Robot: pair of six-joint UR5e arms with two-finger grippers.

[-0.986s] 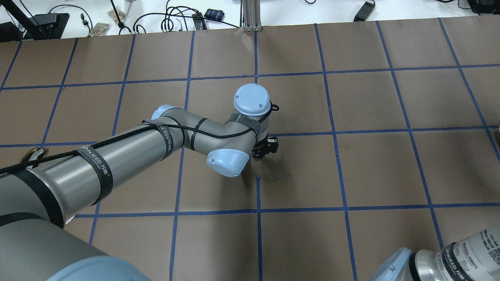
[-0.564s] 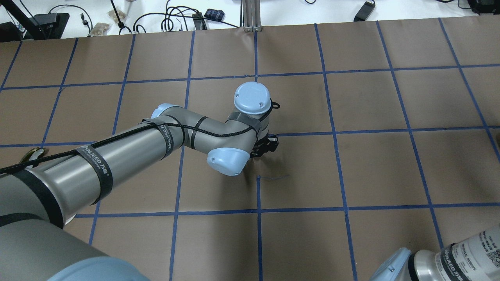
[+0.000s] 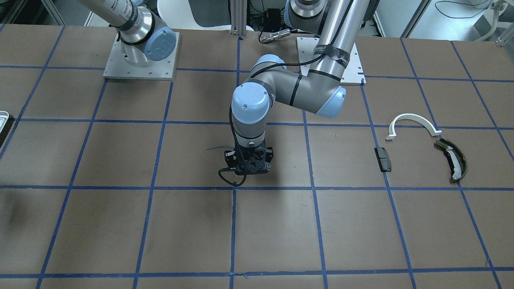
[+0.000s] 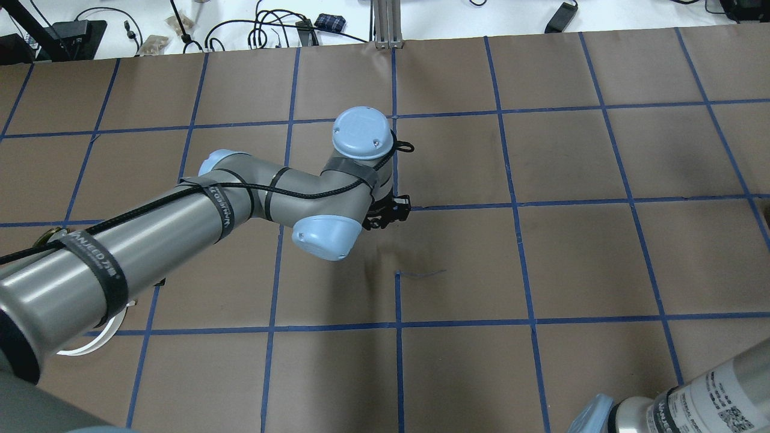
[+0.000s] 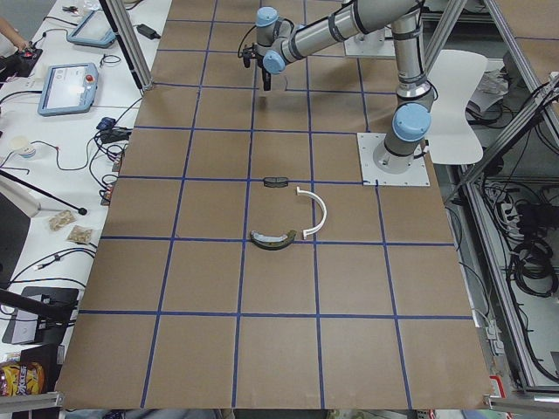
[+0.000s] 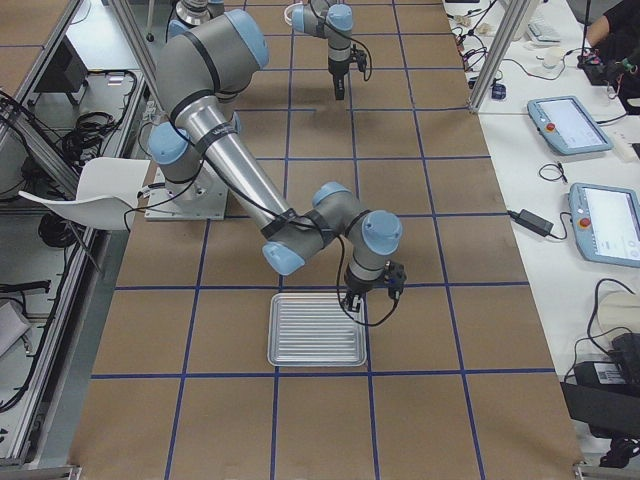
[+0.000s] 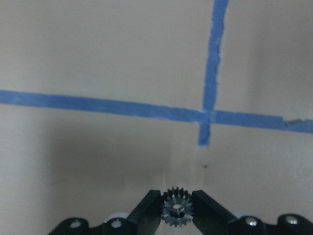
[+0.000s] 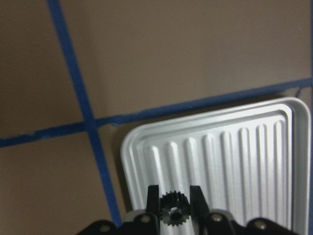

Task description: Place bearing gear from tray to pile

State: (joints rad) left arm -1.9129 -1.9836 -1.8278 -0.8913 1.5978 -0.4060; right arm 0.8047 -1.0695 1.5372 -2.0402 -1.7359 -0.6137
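My left gripper [image 7: 177,197] is shut on a small dark bearing gear [image 7: 177,210], low over the brown table near a blue tape crossing; it also shows in the front view [image 3: 247,167] and the overhead view [image 4: 389,214]. The pile lies well to its left: a white half-ring arc [image 3: 411,121], an olive curved shoe [image 3: 452,159] and a black pad [image 3: 383,159]. My right gripper [image 8: 174,196] is shut on a second gear [image 8: 174,209] over the ribbed tray [image 8: 234,147], which also shows in the right side view [image 6: 315,330].
The table is brown paper with a blue tape grid [image 4: 517,204]. Both arm bases stand on plates at the robot's edge [image 3: 138,60]. Cables and gear lie beyond the far edge [image 4: 264,30]. A tray sliver shows at the front view's left edge [image 3: 3,117].
My left arm has swung to the left and a little farther out in the overhead view, carrying its gripper along. The white arc now shows under its forearm.
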